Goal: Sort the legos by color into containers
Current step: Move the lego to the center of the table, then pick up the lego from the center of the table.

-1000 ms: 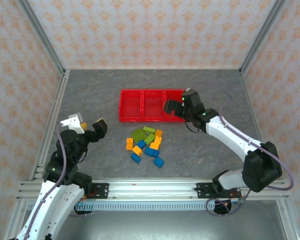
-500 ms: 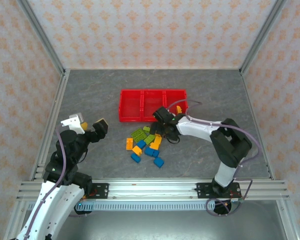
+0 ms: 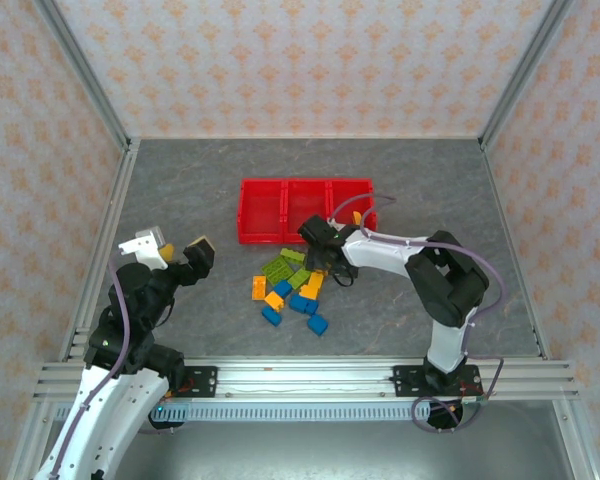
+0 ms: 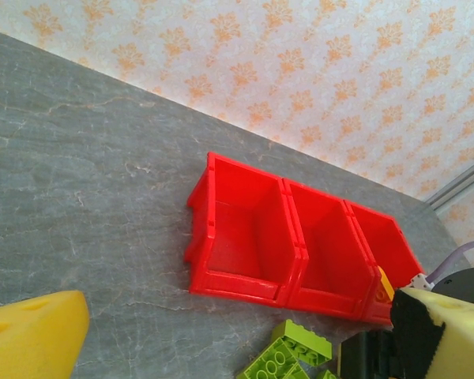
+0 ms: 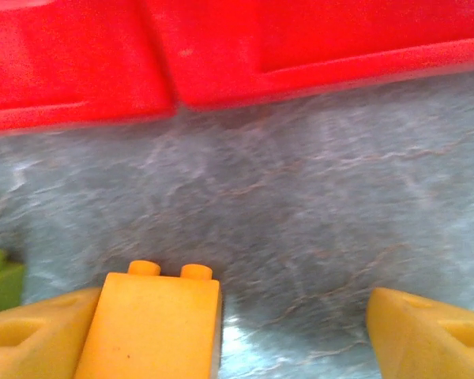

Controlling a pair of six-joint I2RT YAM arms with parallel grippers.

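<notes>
Red bins [image 4: 237, 280] look empty (one partly hidden) except the right-hand one, which holds an orange brick; the legos [image 3: 280, 270] lie heaped on the table [image 3: 180, 180], my right gripper [image 5: 233, 328] open around an orange brick [image 5: 154, 324], one brick sorted.

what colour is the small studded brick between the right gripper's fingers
Small studded plastic brick is orange; best in right wrist view.

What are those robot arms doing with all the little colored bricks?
They're sorting the bricks by color into the red bins. The right gripper is down among them, its open fingers on either side of an orange brick, not yet squeezing it. The left gripper hangs open off to the side, holding nothing. Most other bricks lie loose on the table.
</notes>
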